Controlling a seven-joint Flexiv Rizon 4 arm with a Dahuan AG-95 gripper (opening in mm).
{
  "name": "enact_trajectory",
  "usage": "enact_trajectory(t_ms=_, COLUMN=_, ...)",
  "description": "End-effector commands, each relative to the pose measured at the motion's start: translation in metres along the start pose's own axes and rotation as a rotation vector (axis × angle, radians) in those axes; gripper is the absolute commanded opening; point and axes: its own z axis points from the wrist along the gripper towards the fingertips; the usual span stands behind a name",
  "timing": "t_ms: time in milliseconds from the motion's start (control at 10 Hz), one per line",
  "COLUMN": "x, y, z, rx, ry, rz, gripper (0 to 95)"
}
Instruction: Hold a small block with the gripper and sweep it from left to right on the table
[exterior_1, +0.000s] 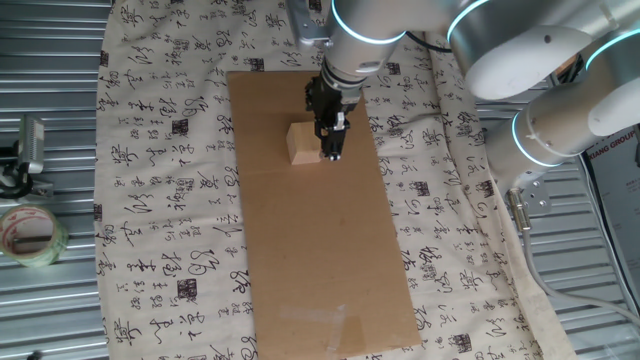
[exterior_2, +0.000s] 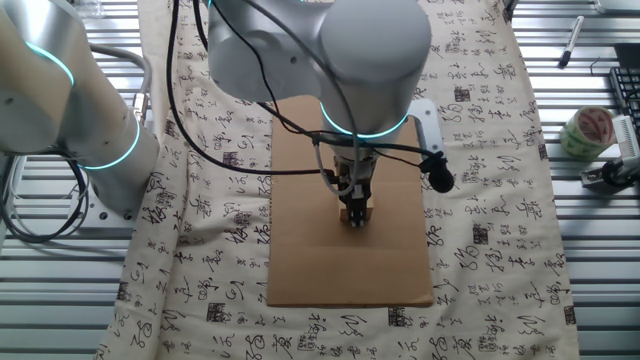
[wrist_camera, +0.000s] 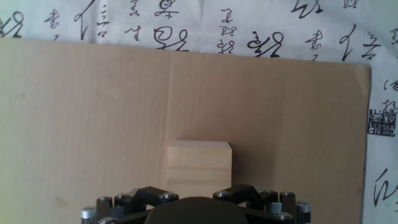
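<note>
The small block (exterior_1: 302, 143) is a pale wooden cube resting on the brown cardboard sheet (exterior_1: 320, 260) near its far end. My gripper (exterior_1: 331, 150) points straight down and is open above the table, with most of the cube showing to its left. From the other fixed view, only a sliver of the block (exterior_2: 357, 214) shows at the tip of the gripper (exterior_2: 357, 210). The hand view has the block (wrist_camera: 199, 163) centred just beyond the black linkage (wrist_camera: 155, 196); the fingertips themselves are hidden there.
The cream calligraphy cloth (exterior_1: 170, 200) covers the table around the cardboard, with ribbed grey metal (exterior_1: 50, 80) at the edges. A tape roll (exterior_1: 30, 235) and a small metal fixture (exterior_1: 28, 150) lie on the metal at the left. The arm's base (exterior_1: 570, 130) stands at the right.
</note>
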Motion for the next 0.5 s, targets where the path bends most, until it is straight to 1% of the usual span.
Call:
enact_trajectory(t_ms=100, x=-0.0010, y=-0.0003, z=0.0010, rx=-0.007, ry=-0.005, rz=0.046, gripper=76.0)
enact_trajectory(t_ms=300, x=-0.0010, y=-0.0003, z=0.0010, rx=-0.020, ry=-0.012, rz=0.090, gripper=76.0)
enact_trajectory(t_ms=500, x=-0.0010, y=-0.0003, z=0.0011, rx=-0.022, ry=-0.012, rz=0.103, gripper=76.0)
